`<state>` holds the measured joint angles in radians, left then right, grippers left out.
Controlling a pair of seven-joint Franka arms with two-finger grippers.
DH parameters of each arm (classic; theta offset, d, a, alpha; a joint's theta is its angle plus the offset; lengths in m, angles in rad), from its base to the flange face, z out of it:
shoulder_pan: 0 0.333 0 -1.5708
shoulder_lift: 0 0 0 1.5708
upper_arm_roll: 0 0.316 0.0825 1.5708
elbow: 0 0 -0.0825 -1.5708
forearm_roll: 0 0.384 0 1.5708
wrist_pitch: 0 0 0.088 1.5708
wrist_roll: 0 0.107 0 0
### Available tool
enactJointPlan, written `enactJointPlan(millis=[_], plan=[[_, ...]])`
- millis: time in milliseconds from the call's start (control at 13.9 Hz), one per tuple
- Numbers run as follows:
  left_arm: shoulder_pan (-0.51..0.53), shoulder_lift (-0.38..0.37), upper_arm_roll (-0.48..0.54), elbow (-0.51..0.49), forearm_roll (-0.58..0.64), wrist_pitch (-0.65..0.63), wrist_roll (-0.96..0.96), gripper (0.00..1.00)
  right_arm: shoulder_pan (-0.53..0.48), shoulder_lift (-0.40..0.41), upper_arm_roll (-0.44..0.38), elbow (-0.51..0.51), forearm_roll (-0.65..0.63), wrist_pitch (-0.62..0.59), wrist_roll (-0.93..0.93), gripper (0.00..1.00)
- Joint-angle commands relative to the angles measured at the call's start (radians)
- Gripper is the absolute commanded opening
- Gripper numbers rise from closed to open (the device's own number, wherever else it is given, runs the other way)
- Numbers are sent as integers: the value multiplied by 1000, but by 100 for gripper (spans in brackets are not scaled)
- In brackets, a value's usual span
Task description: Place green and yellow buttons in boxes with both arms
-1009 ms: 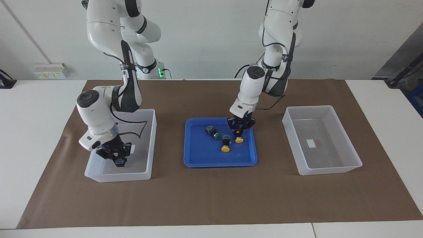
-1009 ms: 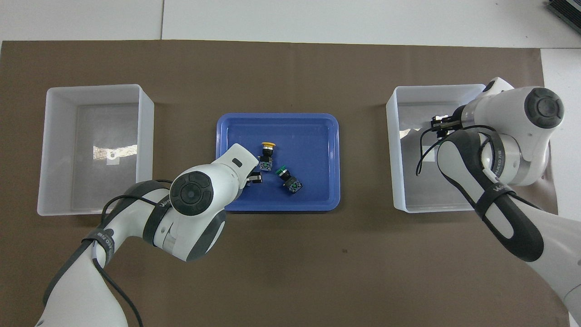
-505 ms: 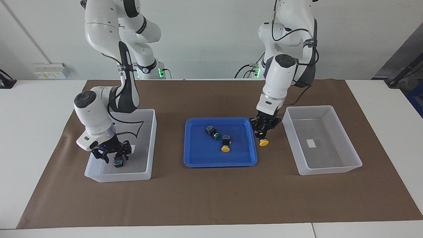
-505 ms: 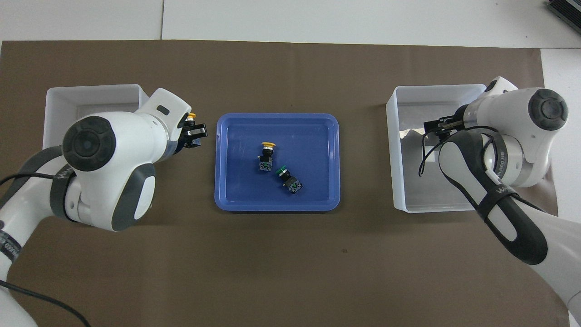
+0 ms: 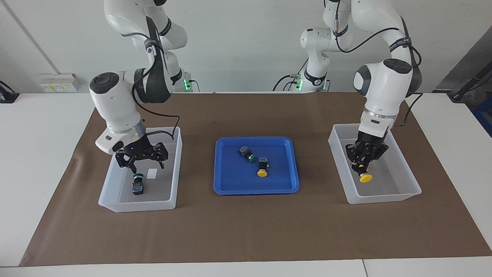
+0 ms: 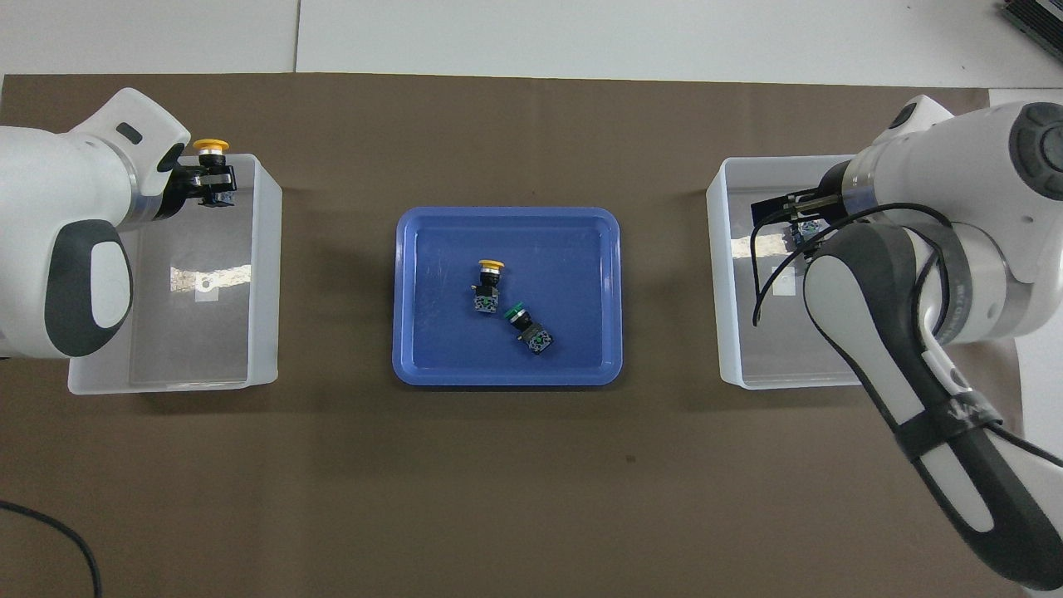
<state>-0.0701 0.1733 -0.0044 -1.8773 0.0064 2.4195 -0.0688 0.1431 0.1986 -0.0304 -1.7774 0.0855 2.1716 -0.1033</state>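
Left gripper (image 5: 363, 166) now over its box (image 5: 407, 194) — jaws pinching yellow button (image 5: 365, 177); right gripper (image 5: 142, 159) raised, jaws spread.

two buttons lie in the blue tray (image 5: 230, 184): yellow-capped (image 5: 262, 169) and green-capped (image 5: 246, 153), not touching.

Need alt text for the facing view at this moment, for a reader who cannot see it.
The left tool holds a yellow button above the clear box at its end of the table, while the right tool hangs open over a green button lying in the other clear box. One green button and one yellow button lie in the blue tray between the boxes.
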Motion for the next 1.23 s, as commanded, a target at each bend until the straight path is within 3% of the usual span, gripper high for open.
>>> enactJointPlan(millis=[0,144,433,721,1154], plan=[[62,25,-14,1,-8,7,108,0,3,-2,93,4,77,-10,20,100],[96,35,-16,-32,-14,32,122,0,41,2,130,-2,79,11,19,100],[121,45,-16,-101,-60,104,126,0,188,37,130,-77,82,150,60,100],[104,121,-20,-95,-91,183,124,0,295,77,130,-152,82,302,172,100],[90,218,-19,-57,-88,277,127,0,361,139,129,-223,72,416,171,100]])
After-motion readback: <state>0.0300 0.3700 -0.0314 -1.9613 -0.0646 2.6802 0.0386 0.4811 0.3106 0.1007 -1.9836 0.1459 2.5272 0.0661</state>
